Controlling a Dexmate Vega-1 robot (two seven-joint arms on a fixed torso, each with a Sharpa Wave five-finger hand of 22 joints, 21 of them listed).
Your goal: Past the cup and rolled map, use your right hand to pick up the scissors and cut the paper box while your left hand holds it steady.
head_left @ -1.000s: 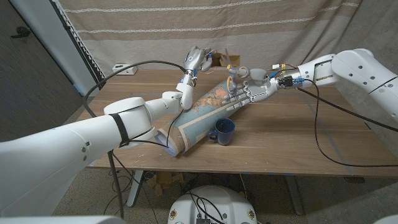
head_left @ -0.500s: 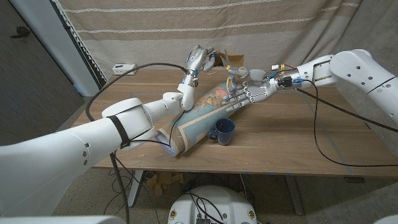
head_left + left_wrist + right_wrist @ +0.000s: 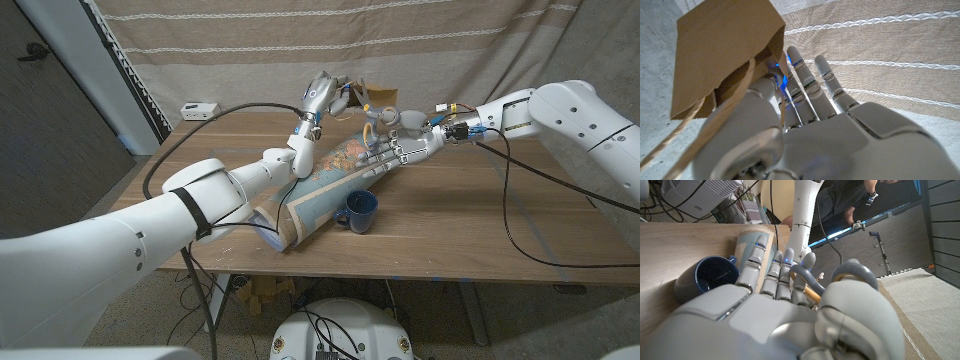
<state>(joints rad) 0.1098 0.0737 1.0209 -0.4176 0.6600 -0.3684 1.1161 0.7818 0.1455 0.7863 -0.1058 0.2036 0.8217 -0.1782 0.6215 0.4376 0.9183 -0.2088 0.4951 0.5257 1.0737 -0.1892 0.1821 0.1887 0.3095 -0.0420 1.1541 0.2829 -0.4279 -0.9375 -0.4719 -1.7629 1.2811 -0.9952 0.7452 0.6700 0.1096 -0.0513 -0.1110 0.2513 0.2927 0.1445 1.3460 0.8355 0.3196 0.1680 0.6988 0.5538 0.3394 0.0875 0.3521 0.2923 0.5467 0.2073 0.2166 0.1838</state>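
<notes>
I have the scissors (image 3: pixel 376 128) in my right hand (image 3: pixel 398 148), fingers threaded through the grey loop handles and still part open — the right wrist view shows the loops hooked around the fingers. My left hand (image 3: pixel 320 95) grips the paper box (image 3: pixel 368 93) and has it raised off the table at the far side, the brown card and its twine handles pinched between the thumb and fingers in the left wrist view. What matters now is the line between the two: the box sits just beyond and above the scissors, toward my left hand, with the rolled map (image 3: pixel 320 185) and blue cup (image 3: pixel 359 209) below and nearer me. The blades point up and to the left — so I judge I must keep them angled up toward the box's near edge before closing.
</notes>
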